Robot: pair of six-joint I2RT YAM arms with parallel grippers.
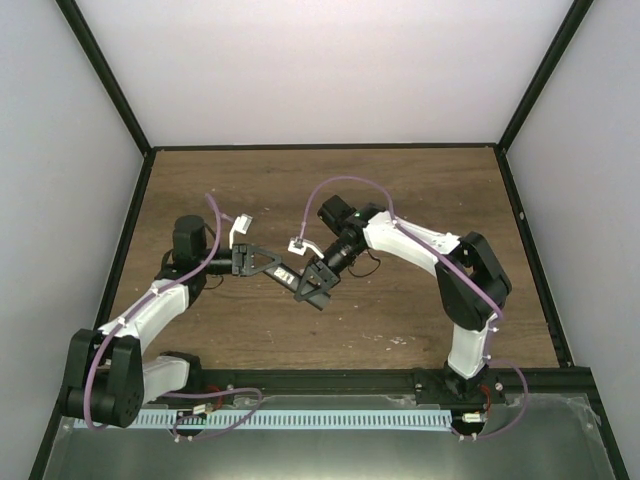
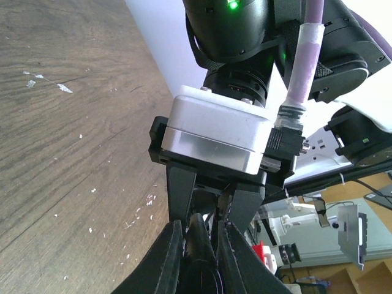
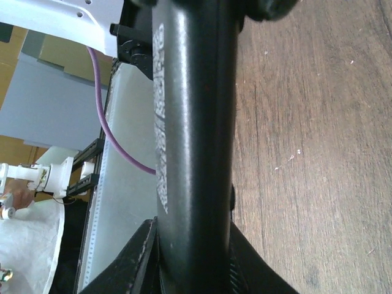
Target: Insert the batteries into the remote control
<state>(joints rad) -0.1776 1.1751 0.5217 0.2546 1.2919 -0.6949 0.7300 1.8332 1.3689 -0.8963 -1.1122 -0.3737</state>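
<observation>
The brown wooden table (image 1: 400, 200) fills the top view, and the two arms meet at its centre. There the remote control (image 3: 196, 122), a slim long black bar, is held over the wood. The left gripper (image 2: 199, 236) is clenched on its thin edge. The right gripper (image 3: 193, 257) grasps its two long sides. White print (image 3: 161, 122) runs along it, too blurred to read.

Left gripper (image 2: 198, 229), at 6 o'clock, clamped on the edge-on remote control (image 2: 199, 254). Right gripper (image 2: 212, 211) straddles it from 12 o'clock, beneath a white camera block (image 2: 214, 131). Speckled wooden table (image 2: 67, 153) at 9 o'clock.
</observation>
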